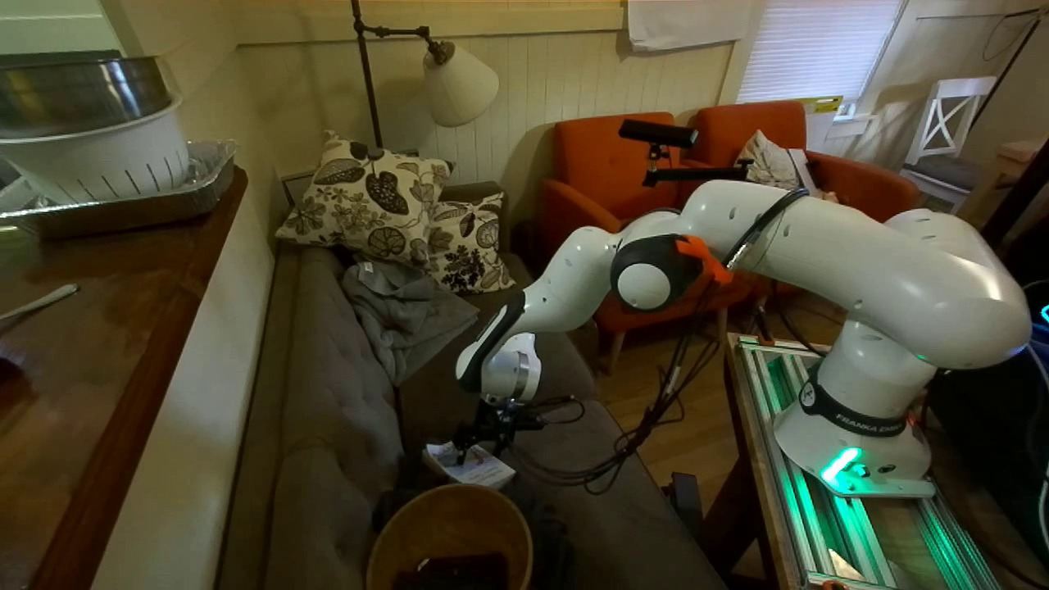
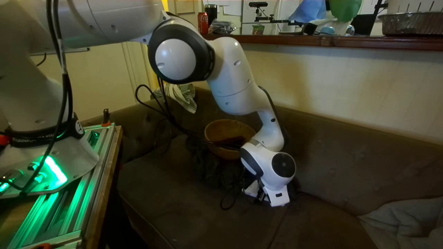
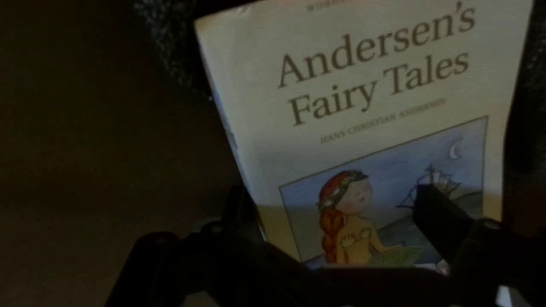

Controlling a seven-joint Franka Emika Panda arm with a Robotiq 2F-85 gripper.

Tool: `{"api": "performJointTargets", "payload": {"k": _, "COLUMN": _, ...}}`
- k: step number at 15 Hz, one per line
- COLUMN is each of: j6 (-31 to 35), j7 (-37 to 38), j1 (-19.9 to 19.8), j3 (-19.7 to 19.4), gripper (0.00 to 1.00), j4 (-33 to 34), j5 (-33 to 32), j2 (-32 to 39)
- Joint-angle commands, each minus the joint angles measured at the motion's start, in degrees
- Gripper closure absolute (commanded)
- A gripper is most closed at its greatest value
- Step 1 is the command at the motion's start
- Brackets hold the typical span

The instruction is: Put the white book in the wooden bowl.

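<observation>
If the parted jaws are lowered, the white book (image 3: pixel 375 128) may be pinned, not gripped, by the fingertip (image 3: pixel 435 209) over its five-o'clock area.

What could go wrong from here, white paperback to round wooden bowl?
In the wrist view, one finger of the open black hand appears in front of the white paperback book, not beside it, so closing might push rather than pinch.
A dark object lies in the round wooden bowl and could prop the book up.
Slack black cables hang by the hand and might snag the bowl.
</observation>
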Motion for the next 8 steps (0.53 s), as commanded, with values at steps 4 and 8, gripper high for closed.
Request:
{"api": "performJointTargets", "payload": {"k": 4, "j6": 0.5, "j7": 5.5, "j1": 1.0, "j3": -0.7, "gripper": 0.00, "j4": 1.9, "j5": -2.9, "j2": 2.4}}
{"api": "performJointTargets", "payload": {"k": 8, "j6": 1.1, "j7": 4.7, "j1": -0.4, "j3": 1.7, "gripper": 0.00, "j4": 5.5, "j5": -2.7, "j2": 4.3}}
